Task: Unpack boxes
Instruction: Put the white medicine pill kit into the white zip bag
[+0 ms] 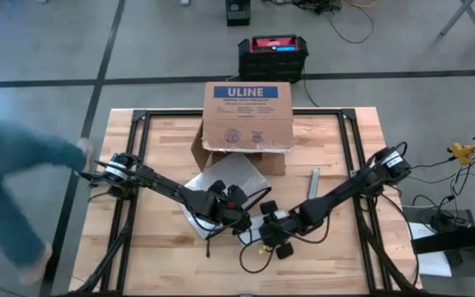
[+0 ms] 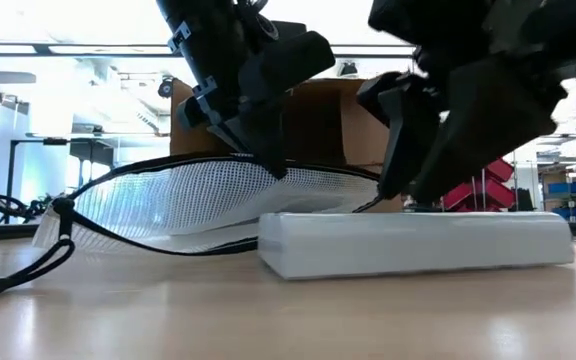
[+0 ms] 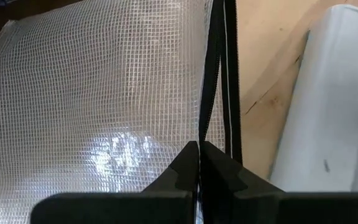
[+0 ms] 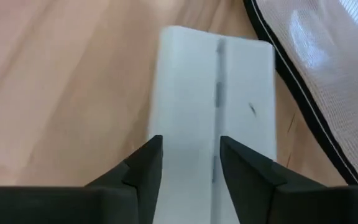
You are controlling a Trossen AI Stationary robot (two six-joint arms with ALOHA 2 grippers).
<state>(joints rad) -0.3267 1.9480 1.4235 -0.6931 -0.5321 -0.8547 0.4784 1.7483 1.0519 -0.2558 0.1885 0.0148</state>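
We see the brown cardboard box [image 1: 248, 115] with the blue ULINE label lying on its side at the far edge of the wooden table [image 1: 163, 264], at about 12 o'clock from the table centre, flaps open toward the arms. In the low view the box [image 2: 318, 120] stands behind both grippers.

Just in front of the box, at its 6 to 7 o'clock, lies a clear mesh pouch [image 1: 221, 177] with black edging and a black cord [image 2: 18, 265]. The left gripper [image 1: 236, 216] sits at the pouch's near edge. In the left wrist view its fingers [image 3: 185, 165] are pressed together on the pouch's black edge strip [image 3: 219, 74], so we call it pinched closed on the pouch [image 3: 98, 93]. In the low view the pouch [image 2: 188, 205] is lifted on that side.

The right gripper [image 1: 272, 235] is at the left gripper's 4 o'clock, near the table centre front. A white flat block [image 4: 213, 93] lies under it; the right wrist view shows its fingers [image 4: 145, 165] narrowly parted above the block, gripping nothing we can see. The low view shows the block [image 2: 413, 240] flat on the table, touching the pouch's edge.

At the box's 12 o'clock, on the floor, sits a black-and-red case [image 1: 273, 51]. A person [image 1: 11, 177] is blurred at the table's 9 o'clock.
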